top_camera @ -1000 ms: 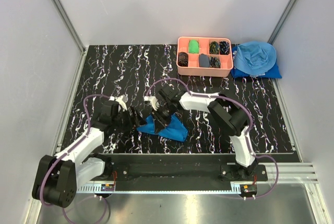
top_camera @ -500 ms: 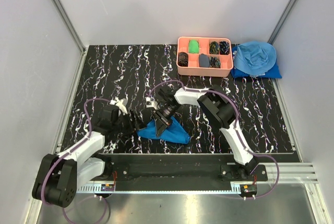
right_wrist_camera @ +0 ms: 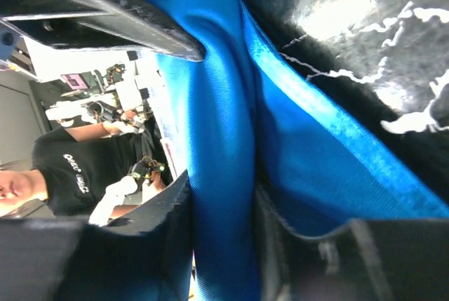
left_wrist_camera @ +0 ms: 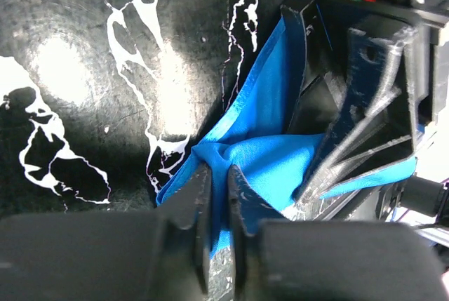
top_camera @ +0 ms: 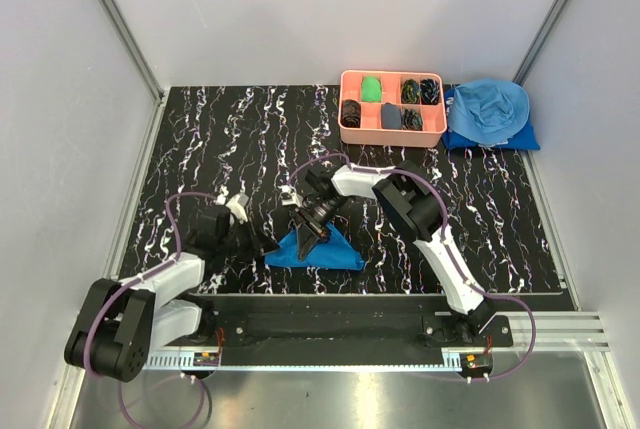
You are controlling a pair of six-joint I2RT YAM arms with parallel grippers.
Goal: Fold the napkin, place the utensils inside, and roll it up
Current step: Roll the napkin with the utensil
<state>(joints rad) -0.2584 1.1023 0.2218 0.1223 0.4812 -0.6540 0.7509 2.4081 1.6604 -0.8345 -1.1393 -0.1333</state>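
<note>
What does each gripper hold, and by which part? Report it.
Only the left gripper holds the napkin. The left gripper pinches a bunched fold at its left corner; the right gripper is partly open around a raised ridge of cloth near its front edge.

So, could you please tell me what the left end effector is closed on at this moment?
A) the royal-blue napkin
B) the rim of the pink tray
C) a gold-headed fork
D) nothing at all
A: in the left wrist view, the left end effector has its two fingers pressed together on a bunched corner of the napkin, and blue cloth shows in the narrow gap between them.
</note>
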